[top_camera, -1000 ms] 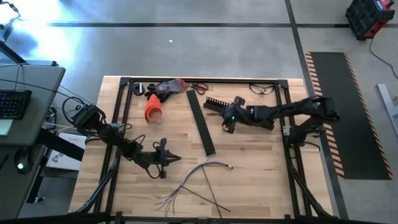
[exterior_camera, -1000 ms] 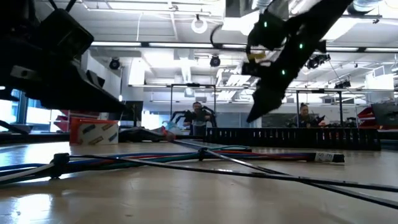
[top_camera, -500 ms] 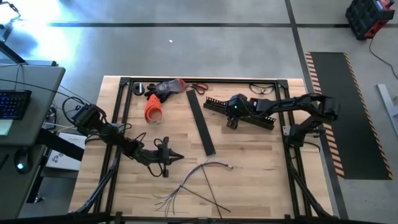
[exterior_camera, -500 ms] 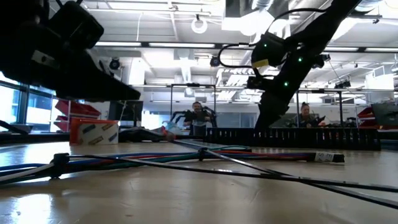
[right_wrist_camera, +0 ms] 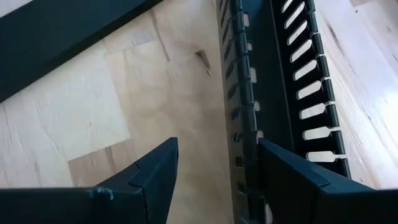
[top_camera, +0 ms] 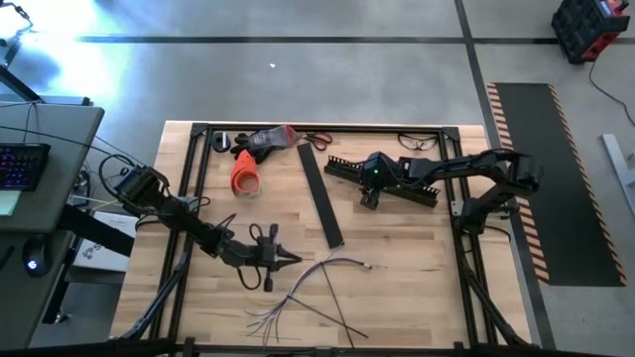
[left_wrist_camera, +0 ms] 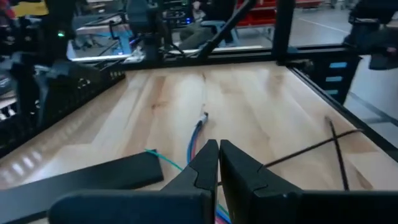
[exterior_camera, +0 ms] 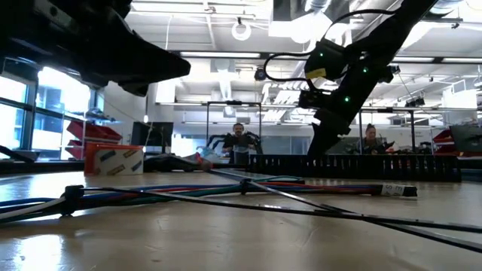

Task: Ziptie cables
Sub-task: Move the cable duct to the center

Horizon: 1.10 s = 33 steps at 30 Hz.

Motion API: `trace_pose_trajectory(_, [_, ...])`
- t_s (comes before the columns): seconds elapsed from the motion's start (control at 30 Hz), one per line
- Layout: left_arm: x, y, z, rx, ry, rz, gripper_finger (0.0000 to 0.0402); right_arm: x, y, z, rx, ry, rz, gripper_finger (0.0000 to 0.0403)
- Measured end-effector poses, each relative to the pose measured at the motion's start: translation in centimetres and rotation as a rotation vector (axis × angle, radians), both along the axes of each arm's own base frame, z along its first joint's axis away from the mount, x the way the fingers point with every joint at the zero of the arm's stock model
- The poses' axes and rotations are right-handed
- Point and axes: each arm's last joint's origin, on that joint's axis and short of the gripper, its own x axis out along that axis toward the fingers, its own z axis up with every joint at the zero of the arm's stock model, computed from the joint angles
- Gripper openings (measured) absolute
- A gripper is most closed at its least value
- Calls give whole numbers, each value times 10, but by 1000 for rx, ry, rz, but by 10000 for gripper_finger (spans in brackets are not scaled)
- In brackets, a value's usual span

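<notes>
Left gripper [top_camera: 288, 259]: fingers closed together, holding nothing, just beside the cables [top_camera: 316, 288].
Right gripper [top_camera: 365, 202]: fingers spread apart, empty, over the slotted channel [top_camera: 382, 179].

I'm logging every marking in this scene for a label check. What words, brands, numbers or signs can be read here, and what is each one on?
No text can be read in any view.
The orange-and-white box in the low view has a blue label: too blurred to read.
The white tag at the end of the cables: too small to read.
The black and orange hazard stripes edging the floor mat are a pattern, no words.
</notes>
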Motion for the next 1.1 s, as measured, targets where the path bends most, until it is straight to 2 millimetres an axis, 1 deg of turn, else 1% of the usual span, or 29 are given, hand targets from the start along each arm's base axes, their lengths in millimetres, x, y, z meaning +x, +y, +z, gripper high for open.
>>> trace_pose_trajectory(0.1, [1, -1, 1, 12, -1, -13, 0, 0, 0, 0, 2, 4, -4, 195])
trace_pose_trajectory(0.2, [2, -1, 2, 21, -5, -11, 0, -2, 0, -1, 9, 16, -44, 193])
trace_pose_trajectory(0.3, [2, 0, 3, 12, -20, -10, 0, -5, 0, -3, 3, 58, -70, 176])
trace_pose_trajectory(0.4, [1, -4, 13, -25, -103, -23, 0, -10, -1, -5, -12, 105, -118, 135])
trace_pose_trajectory(0.47, [-1, -8, 20, -18, -148, -30, 0, -11, -2, -5, -11, 116, -120, 96])
trace_pose_trajectory(0.57, [-6, -12, 28, 6, -182, -6, 0, -11, -1, -5, -7, 115, -125, 27])
trace_pose_trajectory(0.6, [-9, -13, 31, 6, -192, 12, 0, -10, -1, -6, -2, 114, -124, 14])
trace_pose_trajectory(0.7, [-17, -17, 44, -5, -225, 63, 0, -10, -1, -7, 4, 114, -149, 8])
trace_pose_trajectory(0.83, [-33, -21, 62, -6, -236, 139, 0, -6, 5, -4, -11, 101, -160, 2])
trace_pose_trajectory(0.97, [-48, -22, 72, -21, -187, 171, 0, 9, 17, 11, -36, 60, -105, 1])
trace_pose_trajectory(1.1, [-59, -20, 76, -33, -144, 218, 0, 28, 29, 35, -104, 23, -43, 1])
